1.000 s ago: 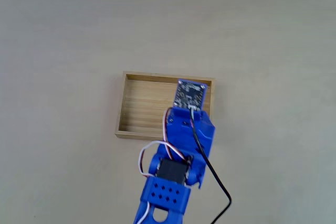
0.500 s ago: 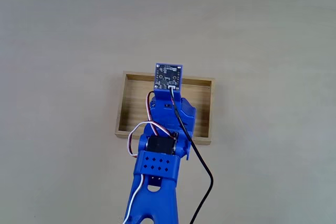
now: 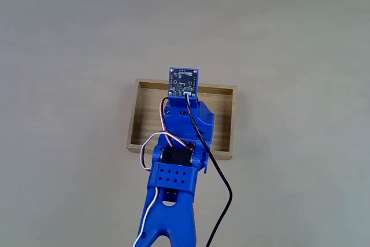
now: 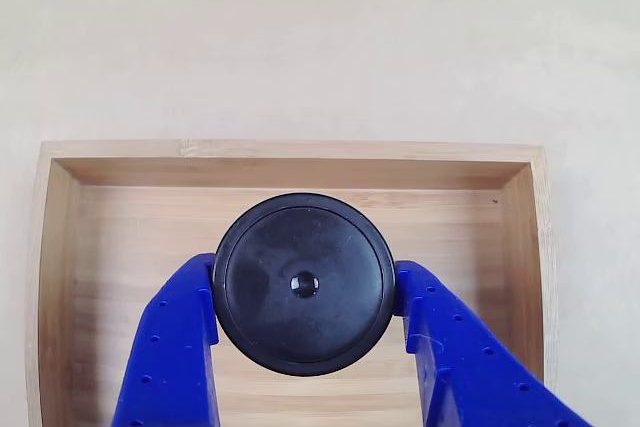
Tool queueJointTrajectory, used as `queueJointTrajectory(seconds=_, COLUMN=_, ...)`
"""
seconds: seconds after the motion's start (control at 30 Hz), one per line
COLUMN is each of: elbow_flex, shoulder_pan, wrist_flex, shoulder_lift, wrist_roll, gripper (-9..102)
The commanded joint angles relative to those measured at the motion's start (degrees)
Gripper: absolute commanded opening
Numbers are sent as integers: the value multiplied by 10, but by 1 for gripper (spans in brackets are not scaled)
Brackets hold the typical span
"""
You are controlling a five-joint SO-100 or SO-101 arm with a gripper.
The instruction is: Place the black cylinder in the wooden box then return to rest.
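The gripper [image 4: 303,292] clenched the black cylinder [image 4: 303,283] between its fingers, directly above the wooden box [image 4: 300,172] floor, apparently ready for release.

No legible text or labels anywhere

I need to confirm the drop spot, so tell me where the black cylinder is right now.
In the other view, the black cylinder sits clamped between the two blue fingers, over the middle of the wooden box floor, nearer its back than its front wall.
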Motion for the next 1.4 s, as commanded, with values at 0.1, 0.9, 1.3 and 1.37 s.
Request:
queueJointTrajectory(seconds=0.1, elbow_flex=3, shoulder_pan=-14, wrist_flex=-33, shoulder_lift=-6, wrist_roll=7, gripper=16)
queueJointTrajectory(seconds=0.9, elbow_flex=31, shoulder_pan=-12, wrist_flex=-49, shoulder_lift=26, wrist_roll=8, gripper=16)
queueJointTrajectory(seconds=1.3, elbow_flex=35, shoulder_pan=-6, wrist_flex=-49, shoulder_lift=19, wrist_roll=17, gripper=24)
queueJointTrajectory(seconds=1.37, elbow_flex=38, shoulder_pan=-4, wrist_flex=-49, shoulder_lift=18, wrist_roll=18, gripper=25)
